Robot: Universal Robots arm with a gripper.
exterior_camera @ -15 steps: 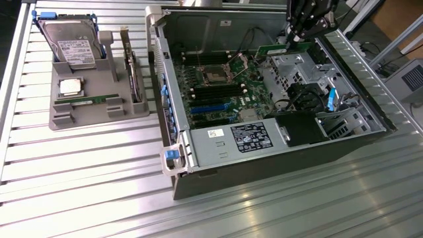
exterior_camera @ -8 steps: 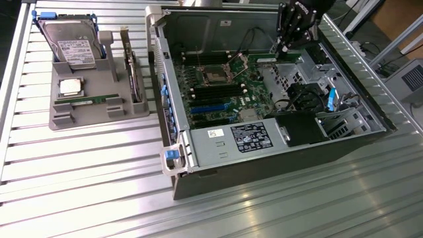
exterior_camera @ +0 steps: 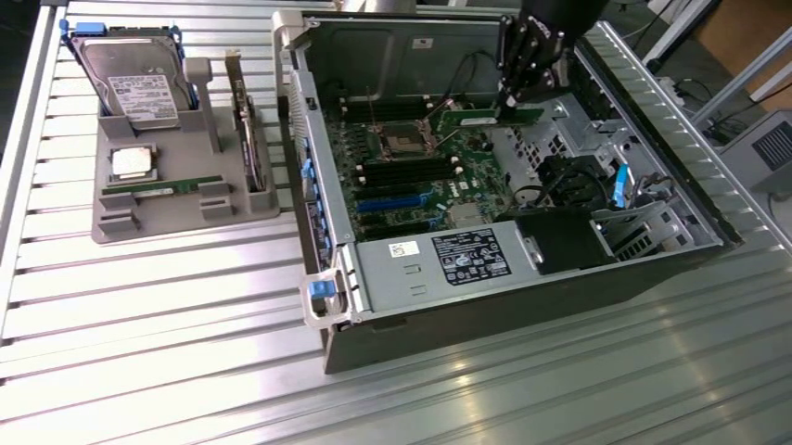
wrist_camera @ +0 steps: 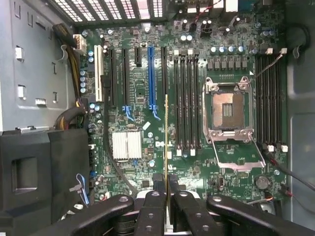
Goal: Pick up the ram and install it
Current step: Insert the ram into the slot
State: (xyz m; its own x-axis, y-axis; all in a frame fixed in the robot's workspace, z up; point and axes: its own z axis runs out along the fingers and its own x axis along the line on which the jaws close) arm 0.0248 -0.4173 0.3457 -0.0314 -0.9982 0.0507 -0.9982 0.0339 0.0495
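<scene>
Silver ribbed counter (exterior_camera: pixel 161 334) carries the open case (exterior_camera: pixel 371 37), its green board (exterior_camera: pixel 409 176) facing up. Beside it, on the exterior view's left, sits a grey tray (exterior_camera: pixel 161 227). My hand (exterior_camera: pixel 514 97) hangs inside the case over the board, fingers drawn nearly together and pinching the ram (exterior_camera: pixel 489 118). On the wrist feed I see it edge-on, a thin line between the blue slot (wrist_camera: pixel 151 73) and the memory slots (wrist_camera: pixel 187 98) next to the bare socket (wrist_camera: pixel 229 110). A second stick (exterior_camera: pixel 161 184) lies in the tray. I cannot tell if the held ram touches the board.
</scene>
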